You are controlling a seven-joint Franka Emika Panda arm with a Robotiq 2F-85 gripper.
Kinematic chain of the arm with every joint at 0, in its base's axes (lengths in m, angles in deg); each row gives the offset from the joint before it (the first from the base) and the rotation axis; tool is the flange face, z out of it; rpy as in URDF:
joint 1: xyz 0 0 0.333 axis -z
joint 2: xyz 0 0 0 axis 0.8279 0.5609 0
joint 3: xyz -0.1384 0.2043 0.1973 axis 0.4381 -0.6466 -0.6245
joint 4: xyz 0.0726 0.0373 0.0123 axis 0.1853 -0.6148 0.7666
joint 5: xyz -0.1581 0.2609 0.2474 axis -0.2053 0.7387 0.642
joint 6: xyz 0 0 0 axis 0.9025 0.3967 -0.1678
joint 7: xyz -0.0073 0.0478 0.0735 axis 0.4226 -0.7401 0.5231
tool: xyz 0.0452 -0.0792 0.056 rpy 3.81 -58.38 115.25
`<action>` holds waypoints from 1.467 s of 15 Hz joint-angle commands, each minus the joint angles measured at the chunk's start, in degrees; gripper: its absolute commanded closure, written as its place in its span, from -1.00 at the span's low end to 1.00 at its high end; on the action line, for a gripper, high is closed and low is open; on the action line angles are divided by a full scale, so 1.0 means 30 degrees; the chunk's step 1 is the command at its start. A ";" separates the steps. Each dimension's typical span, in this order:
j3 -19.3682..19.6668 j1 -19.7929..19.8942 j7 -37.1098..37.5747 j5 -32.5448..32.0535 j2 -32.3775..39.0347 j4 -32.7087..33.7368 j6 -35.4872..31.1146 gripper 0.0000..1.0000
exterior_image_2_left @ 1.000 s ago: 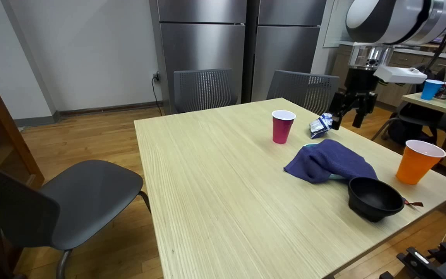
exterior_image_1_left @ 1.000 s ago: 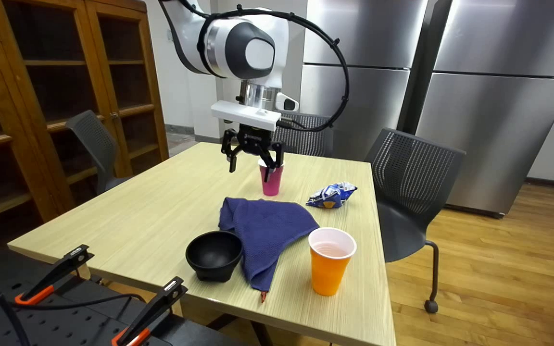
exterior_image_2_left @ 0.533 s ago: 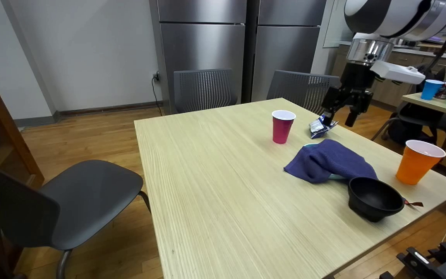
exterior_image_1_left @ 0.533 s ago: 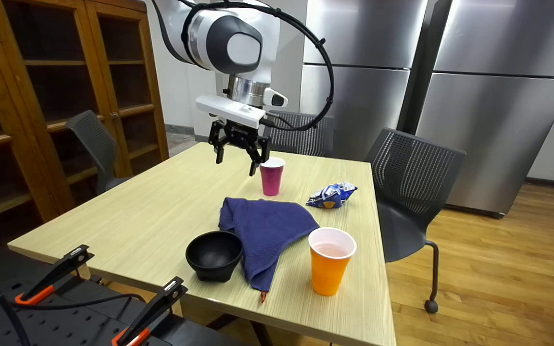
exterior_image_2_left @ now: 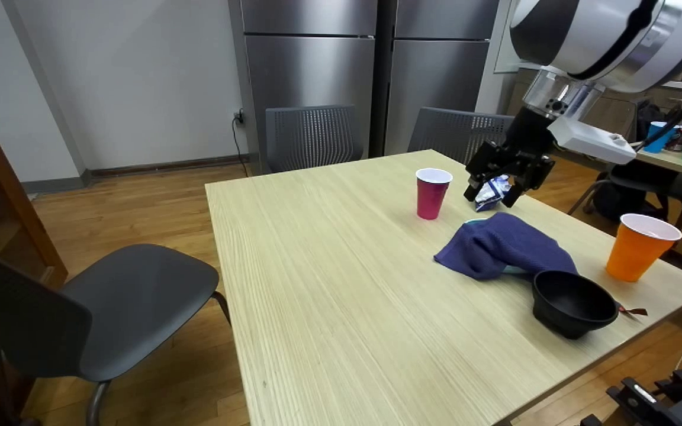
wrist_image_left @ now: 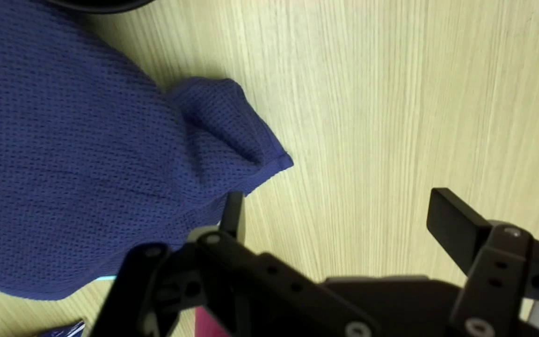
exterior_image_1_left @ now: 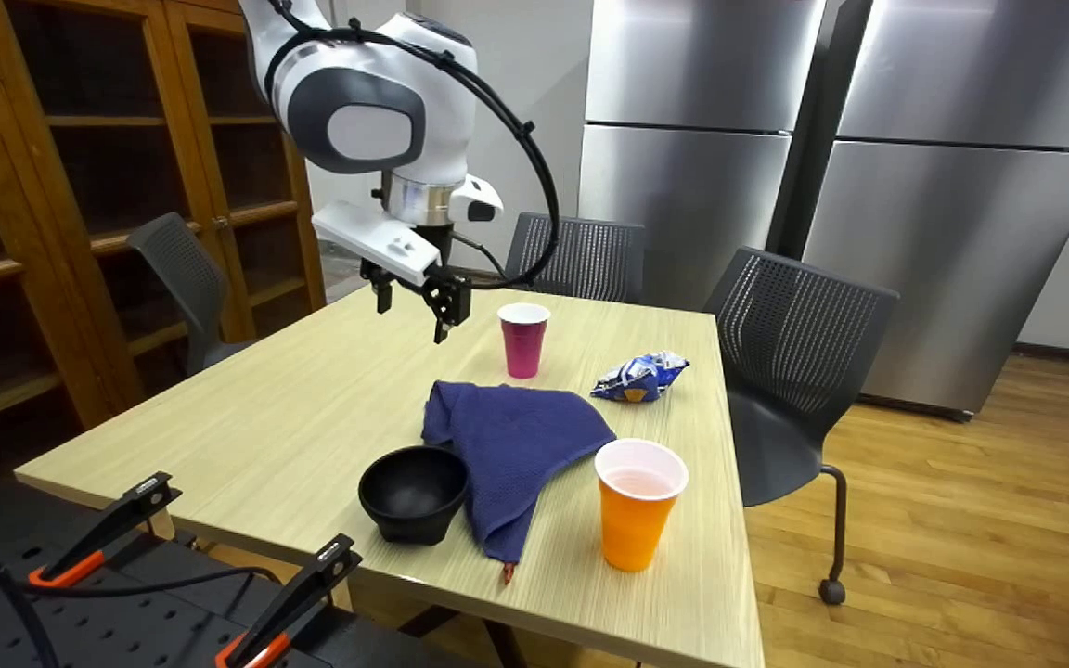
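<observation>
My black fingers (wrist_image_left: 454, 224): spread wide, up above the pale wood desk (exterior_image_1_left: 312, 408).
Blue bumpy cloth (wrist_image_left: 87, 154): lies on the desk beside the round black bowl (exterior_image_1_left: 412, 496).
Cloth's long way: in an exterior view, I see it run toward the near desk edge, thin end closest.

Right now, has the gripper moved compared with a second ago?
Yes. In an exterior view, the gripper has shifted toward the picture's left: it partly covered the unmoved pink cup and now shows clear of it.
</observation>
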 commanded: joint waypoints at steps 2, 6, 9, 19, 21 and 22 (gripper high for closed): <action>-0.1848 0.0255 -0.2180 0.4068 -0.0984 -0.1638 -0.2267 -1.00; -0.0496 -0.1316 0.0383 0.1218 -0.0894 -0.2682 -0.2781 -1.00; 0.1381 -0.2921 0.2956 -0.2288 -0.0849 -0.3311 -0.2985 -1.00; 0.1970 -0.2688 0.6980 -0.8117 -0.0093 -0.2909 -0.2649 -1.00; 0.1964 -0.2679 0.6982 -0.8121 -0.0056 -0.2909 -0.2650 -1.00; 0.1962 -0.2679 0.6982 -0.8120 -0.0055 -0.2909 -0.2650 -1.00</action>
